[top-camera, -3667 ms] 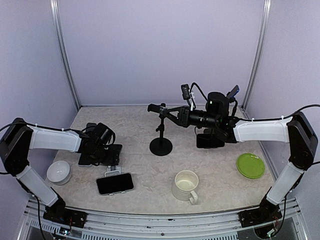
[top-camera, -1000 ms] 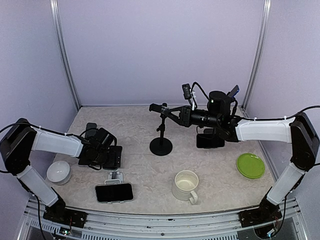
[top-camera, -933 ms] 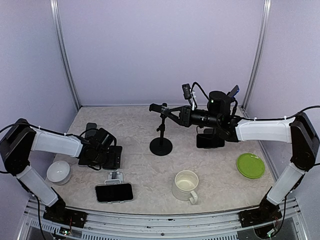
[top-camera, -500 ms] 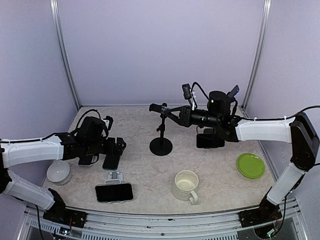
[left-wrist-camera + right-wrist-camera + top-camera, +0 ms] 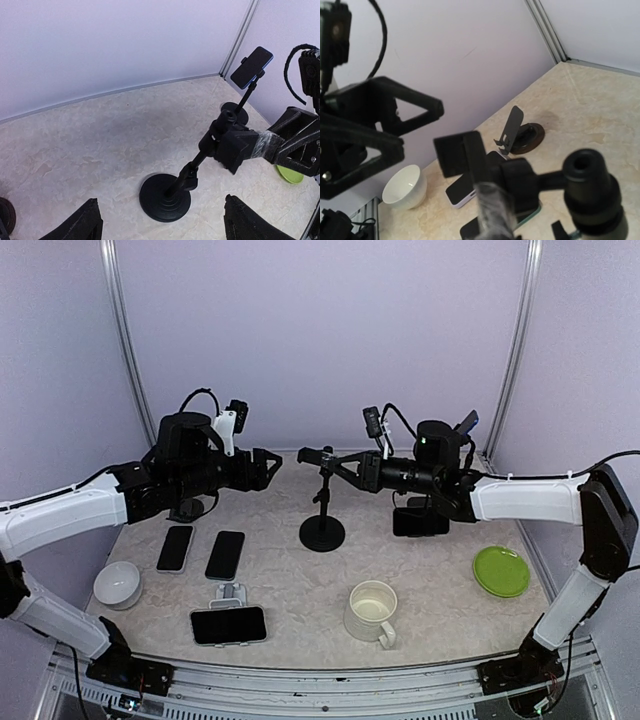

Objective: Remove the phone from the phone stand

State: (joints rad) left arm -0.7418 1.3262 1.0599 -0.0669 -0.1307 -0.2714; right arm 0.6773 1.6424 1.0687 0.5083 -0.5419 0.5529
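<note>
1. The only phone in a clamp is the clamped phone [image 5: 466,423], tilted on top of the rear stand [image 5: 244,97] in the far right corner. Neither pair of fingers is on it.
2. The left gripper [image 5: 272,468] is in the air left of centre. Its fingers are spread wide with nothing between them, and they point at the centre stand [image 5: 322,531]. The clamped phone is well apart from it, beyond that stand and the right arm.
3. The right gripper [image 5: 338,464] is clamped narrow on the centre stand's top bracket. That bracket carries no phone. The clamped phone sits back behind this arm's wrist, not at its fingertips.
4. Only the left wrist view shows the rear stand's full pole and round base. In the top view the right arm covers them.
5. Only the right wrist view gives a close look at a black folding stand [image 5: 511,129] on a round base. It also shows the white bowl [image 5: 405,186] and flat handsets below the bracket.
6. Only the top view shows the whole table [image 5: 290,580]:
   - Two phones [image 5: 200,551] lie flat side by side at the left.
   - A third phone [image 5: 229,624] rests on a small white holder [image 5: 231,592].
   - There is also a mug [image 5: 372,610] and a green plate [image 5: 501,570].
7. All screens are dark, and any markings are too small to read.
</note>
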